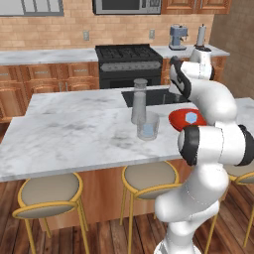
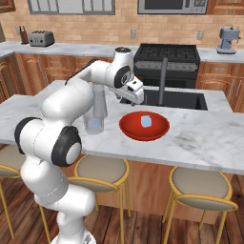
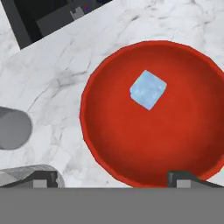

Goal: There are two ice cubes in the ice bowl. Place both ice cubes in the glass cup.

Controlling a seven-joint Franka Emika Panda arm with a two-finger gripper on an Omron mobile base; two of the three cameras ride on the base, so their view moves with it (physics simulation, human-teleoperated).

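Note:
The red ice bowl point(image 3: 113, 140) sits on the marble island, also seen from the base cameras point(image 2: 133, 128) point(image 1: 176, 119). One pale blue ice cube point(image 3: 148, 89) point(image 2: 146, 122) point(image 1: 191, 117) lies in it, near the middle. The glass cup point(image 1: 148, 126) point(image 2: 94, 123) stands left of the bowl with a pale blue shape point(image 1: 147, 130) at its bottom. My gripper point(image 3: 113, 178) point(image 2: 137, 99) hangs above the bowl's left rim, open, with nothing between its fingertips point(image 3: 43, 177).
A taller grey capped cylinder point(image 1: 139, 99) point(image 3: 13, 129) stands just behind the cup. The black sink point(image 2: 181, 99) with its dark faucet point(image 2: 163, 78) lies beyond the bowl. Stools point(image 2: 198, 186) line the island's front edge.

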